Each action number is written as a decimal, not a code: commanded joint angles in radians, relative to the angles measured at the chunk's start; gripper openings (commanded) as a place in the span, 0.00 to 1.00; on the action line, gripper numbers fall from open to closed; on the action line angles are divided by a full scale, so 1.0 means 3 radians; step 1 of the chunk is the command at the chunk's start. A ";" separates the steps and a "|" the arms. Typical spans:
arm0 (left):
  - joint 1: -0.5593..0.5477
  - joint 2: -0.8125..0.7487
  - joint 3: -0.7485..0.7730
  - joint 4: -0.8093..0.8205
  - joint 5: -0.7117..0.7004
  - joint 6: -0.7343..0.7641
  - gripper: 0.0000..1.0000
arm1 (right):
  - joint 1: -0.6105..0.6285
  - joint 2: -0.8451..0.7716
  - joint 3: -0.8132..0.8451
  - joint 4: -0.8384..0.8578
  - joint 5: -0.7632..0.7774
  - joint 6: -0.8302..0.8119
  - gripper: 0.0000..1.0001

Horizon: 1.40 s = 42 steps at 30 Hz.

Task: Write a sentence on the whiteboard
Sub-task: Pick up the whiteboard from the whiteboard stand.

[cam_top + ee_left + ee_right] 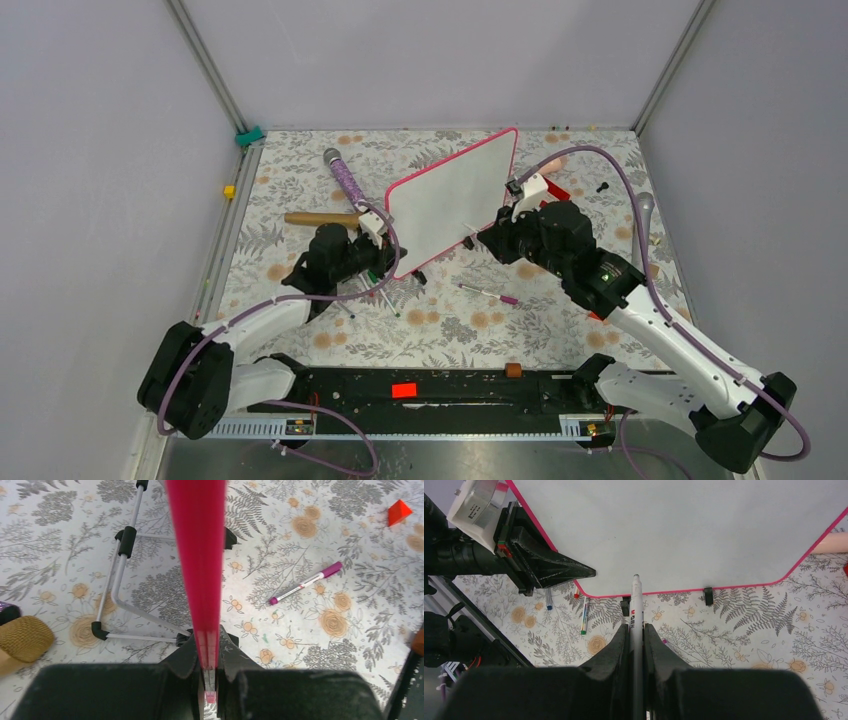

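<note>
- The board (pixel 452 195) stands mid-bench between the two arms. It leans back, with its glossy white face turned toward the right arm.
- The bench (pixel 450 335) has a floral cover.
- The left fingers (pixel 229 655) are clamped on the board's left edge, with the pink frame pinched between them.
- The right fingers (pixel 620 647) are closed on a white marker (pixel 636 610) that points straight at the board.
- The marker's tip sits low on the white face, just above the bottom frame and between the two black feet (pixel 708 596). It looks to be at the surface, but I cannot tell whether it actually touches.
- A pen (pixel 488 292) with a magenta cap lies on the bench in front of the board, apart from both arms.
- A wire stand (pixel 117 580) props the board up from behind.
- Several capped markers lie on the bench near the board's lower left corner.
- Beyond the left arm lie a purple-handled tool (pixel 345 178) and a wooden stick (pixel 320 217), close together.
</note>
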 commanded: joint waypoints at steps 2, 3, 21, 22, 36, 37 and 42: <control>0.0049 -0.0065 0.0112 -0.0138 -0.0478 0.0337 0.00 | 0.0023 -0.0095 0.0031 0.0122 0.0024 -0.0063 0.00; 0.0047 -0.0020 0.0130 -0.0140 -0.0462 0.0331 0.00 | 0.0019 -0.0098 0.0034 0.0122 0.0024 -0.0067 0.00; 0.0052 0.0816 0.0438 -0.0276 0.0389 0.0139 0.00 | 0.0020 -0.0204 -0.0033 0.0152 -0.0049 -0.0059 0.00; 0.0049 0.0872 0.0434 -0.0223 0.0542 0.0135 0.00 | 0.0020 -0.0212 -0.0029 0.0149 -0.0046 -0.0058 0.00; -0.0021 0.0715 0.0243 -0.0074 0.1077 -0.0066 0.00 | 0.0023 -0.0394 -0.0050 0.0125 0.0118 -0.0054 0.00; 0.0013 0.0607 0.0210 -0.0086 0.1038 -0.0069 0.00 | 0.0019 -0.0398 -0.0058 0.0135 0.0102 -0.0053 0.00; 0.0426 0.0462 0.0137 0.0318 0.1429 -0.0412 0.00 | 0.0023 -0.0410 -0.0060 0.0176 0.0053 -0.0013 0.00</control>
